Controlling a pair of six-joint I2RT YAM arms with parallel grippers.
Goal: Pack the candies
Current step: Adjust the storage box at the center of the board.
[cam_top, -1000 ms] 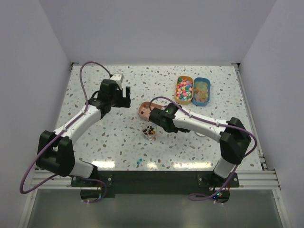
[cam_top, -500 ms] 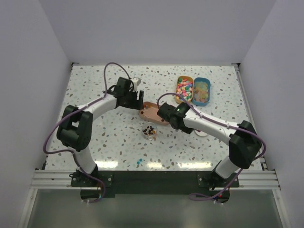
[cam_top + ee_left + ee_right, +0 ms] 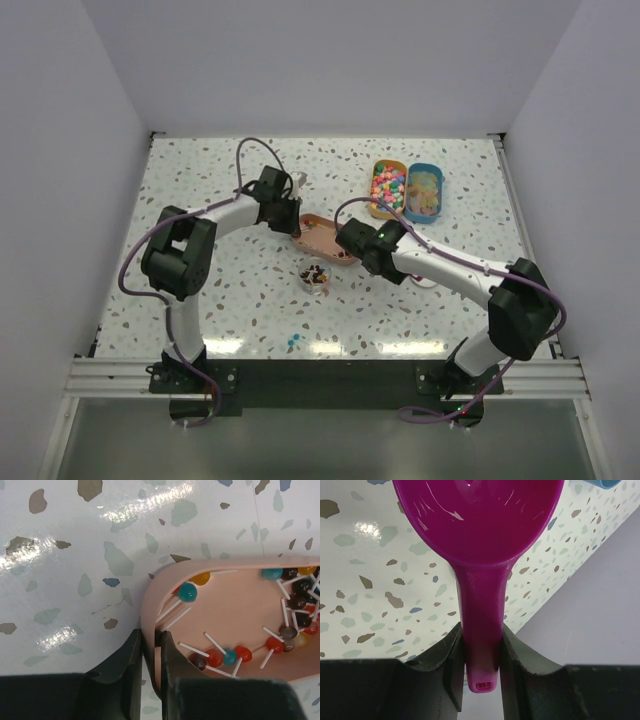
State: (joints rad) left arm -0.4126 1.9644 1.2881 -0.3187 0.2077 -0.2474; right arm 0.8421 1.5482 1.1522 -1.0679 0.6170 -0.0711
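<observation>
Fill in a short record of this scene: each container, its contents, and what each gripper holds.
left gripper: jaws pinched on pink tray rim
right gripper: shut on purple scoop handle
pink tray contents: small lollipop candies
clear cup: dark candies, just in front of the tray
orange tub: pastel candies
blue tub: tan candies

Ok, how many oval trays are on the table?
3. The pink tray sits mid-table, its rim between the left hand's fingers; the orange tray and blue tray lie side by side far right. The arms may hide more.
</observation>
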